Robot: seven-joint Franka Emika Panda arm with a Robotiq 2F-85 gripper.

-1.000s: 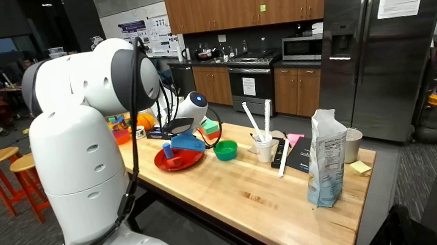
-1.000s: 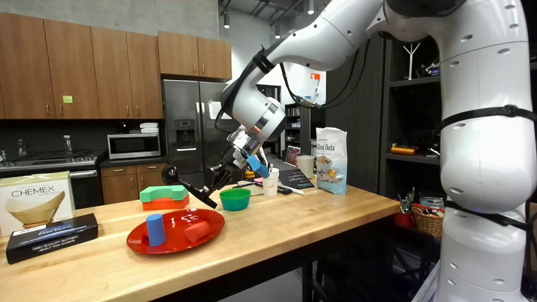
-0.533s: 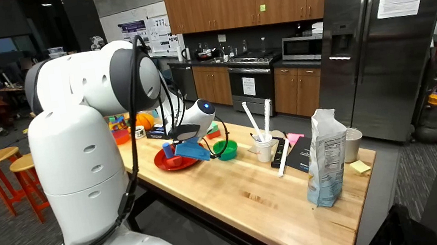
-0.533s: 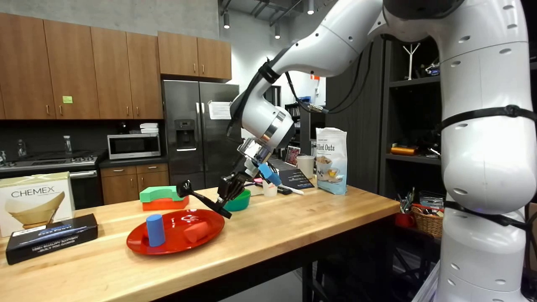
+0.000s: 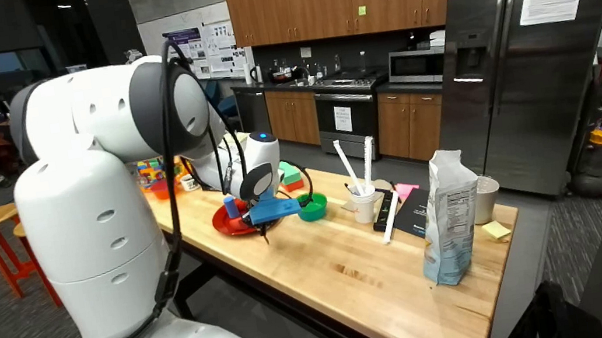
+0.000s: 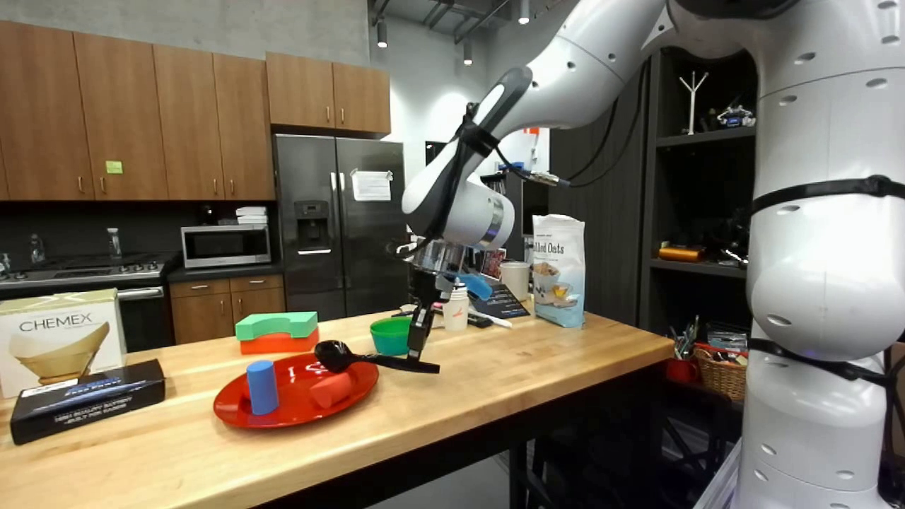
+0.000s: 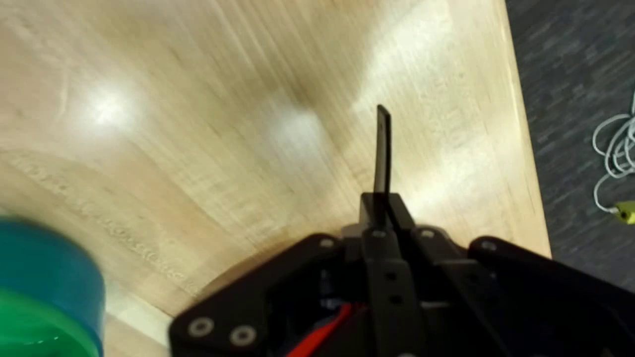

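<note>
My gripper (image 6: 418, 351) is shut on the handle of a black spoon (image 6: 382, 360), pointing down above the table. The spoon lies nearly level, its bowl over the right edge of the red plate (image 6: 293, 378). In the wrist view, the fingers (image 7: 381, 210) pinch the handle (image 7: 383, 148), whose free end points up the picture; the spoon's bowl is hidden there. On the plate, a blue cylinder (image 6: 262, 388) stands upright and a red block (image 6: 331, 390) lies on its side. A green bowl (image 6: 390, 336) is just behind the gripper; it also shows in the wrist view (image 7: 39, 322).
Green and red blocks (image 6: 277, 332) are stacked behind the plate. A white cup with wrapped straws (image 5: 364, 207), a black booklet (image 5: 413, 213) and a tall oats bag (image 5: 449, 219) stand along the table (image 5: 329, 283). A black box (image 6: 88, 401) and a Chemex box (image 6: 60, 339) are nearby.
My gripper has swung from slanted to pointing nearly straight down. The held spoon has gone from tilted to nearly level. The gripper end has shifted away from the plate; the arm has turned.
</note>
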